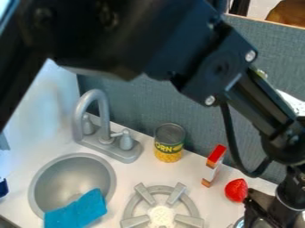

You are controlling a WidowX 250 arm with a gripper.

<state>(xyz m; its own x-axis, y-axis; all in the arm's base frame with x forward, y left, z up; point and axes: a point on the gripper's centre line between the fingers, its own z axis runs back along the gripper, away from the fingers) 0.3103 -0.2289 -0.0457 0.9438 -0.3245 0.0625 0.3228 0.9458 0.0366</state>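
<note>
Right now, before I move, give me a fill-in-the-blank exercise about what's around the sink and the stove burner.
The cloth draped over the rim of the sink is ____ in color. The object standing between the gray faucet and the red-topped box is a ____. In this view, the sink is to the ____ of the burner. The black pincer is in the lower ____ corner of the view.

Missing words: blue; can; left; right.

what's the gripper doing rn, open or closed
Gripper: can't tell whether it's open or closed, or holding anything; it's at lower right, near the red toy.
</note>
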